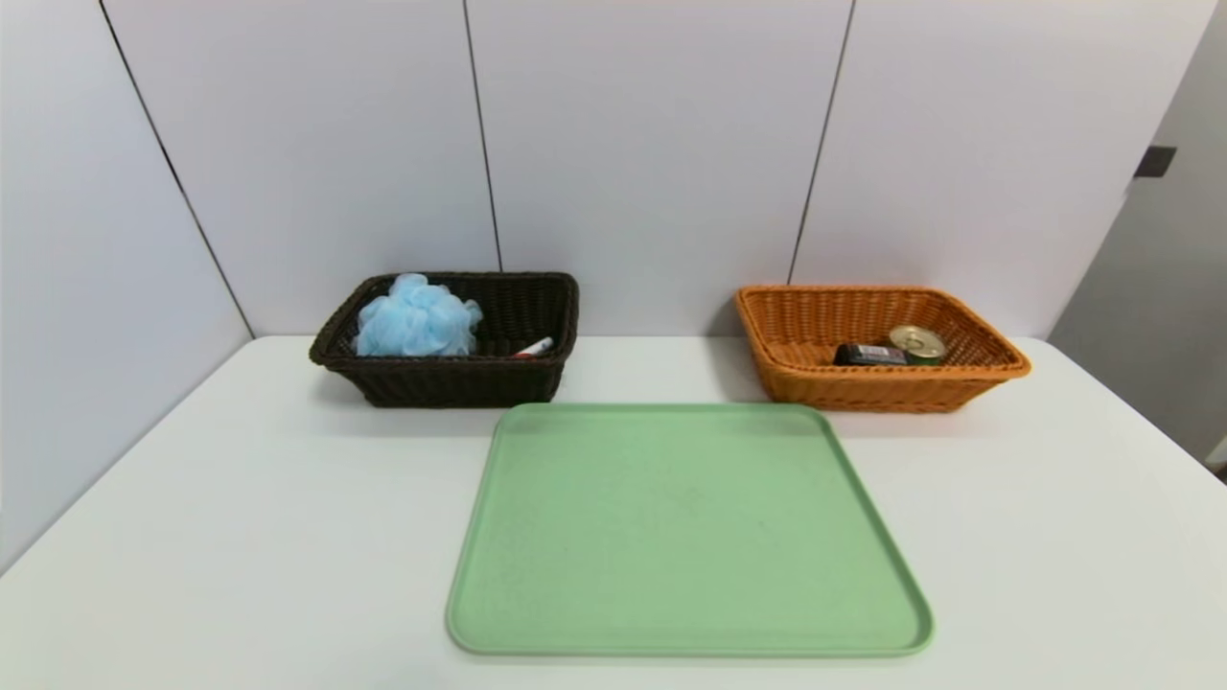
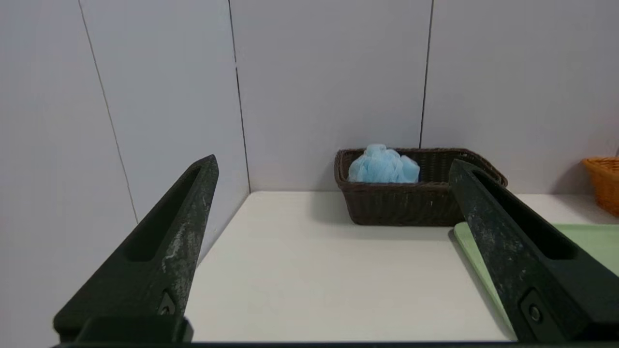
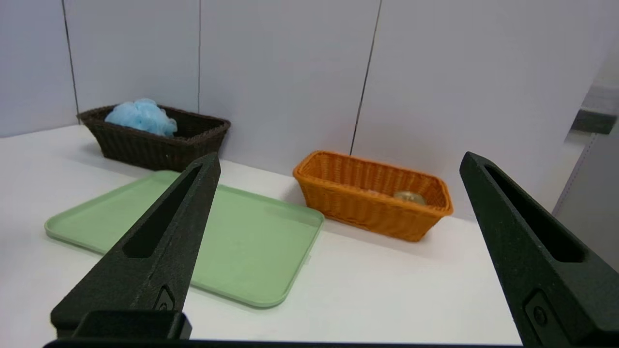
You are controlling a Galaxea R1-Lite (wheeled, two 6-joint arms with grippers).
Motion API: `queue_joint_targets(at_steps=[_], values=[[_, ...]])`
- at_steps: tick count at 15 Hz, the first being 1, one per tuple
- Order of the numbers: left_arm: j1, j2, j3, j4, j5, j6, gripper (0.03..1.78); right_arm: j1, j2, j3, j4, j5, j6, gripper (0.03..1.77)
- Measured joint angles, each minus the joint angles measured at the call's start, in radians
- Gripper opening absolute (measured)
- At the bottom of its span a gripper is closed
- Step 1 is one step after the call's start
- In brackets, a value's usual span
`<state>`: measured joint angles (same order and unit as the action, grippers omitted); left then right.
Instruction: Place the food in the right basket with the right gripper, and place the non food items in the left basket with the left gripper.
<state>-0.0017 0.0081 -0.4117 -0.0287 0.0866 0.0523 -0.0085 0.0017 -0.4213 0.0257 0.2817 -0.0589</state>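
Sorting looks done: keep left gripper and right gripper spread, parked at six; pouf in dark basket, eleven o'clock, tin in orange basket, one.

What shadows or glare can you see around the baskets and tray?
Head view: soft shadow beside the orange basket, slight shine on the tin's lid. Left wrist view: faint shadow left of the dark basket. Right wrist view: no strong glare on the tray.
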Motion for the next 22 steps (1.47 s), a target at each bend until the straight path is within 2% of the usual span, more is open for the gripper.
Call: queue_joint_targets(at_steps=[3, 7, 10, 12, 15, 17, 22], values=[[-0.001, -0.007, 0.081, -0.079, -0.004, 0.014, 1.69, 0.001, -0.003, 0.083, -0.142, -0.014, -0.004, 1.71], [-0.001, -0.009, 0.234, -0.237, -0.014, 0.022, 1.69, 0.001, -0.003, 0.243, -0.273, -0.032, -0.082, 1.71], [-0.001, -0.009, 0.28, -0.255, -0.02, 0.025, 1.69, 0.001, -0.003, 0.318, -0.342, -0.044, -0.097, 1.71], [-0.001, -0.009, 0.329, -0.278, -0.02, 0.03, 1.69, 0.001, -0.003, 0.367, -0.345, -0.058, -0.107, 1.71], [-0.001, -0.009, 0.396, -0.299, -0.019, 0.077, 1.69, 0.001, -0.003, 0.413, -0.313, -0.147, -0.134, 1.71], [-0.001, -0.009, 0.407, -0.249, -0.018, 0.084, 1.69, 0.001, -0.003, 0.419, -0.249, -0.19, -0.14, 1.71], [-0.001, -0.009, 0.411, -0.107, -0.033, 0.074, 1.69, 0.001, -0.003, 0.421, -0.058, -0.223, -0.133, 1.71]])
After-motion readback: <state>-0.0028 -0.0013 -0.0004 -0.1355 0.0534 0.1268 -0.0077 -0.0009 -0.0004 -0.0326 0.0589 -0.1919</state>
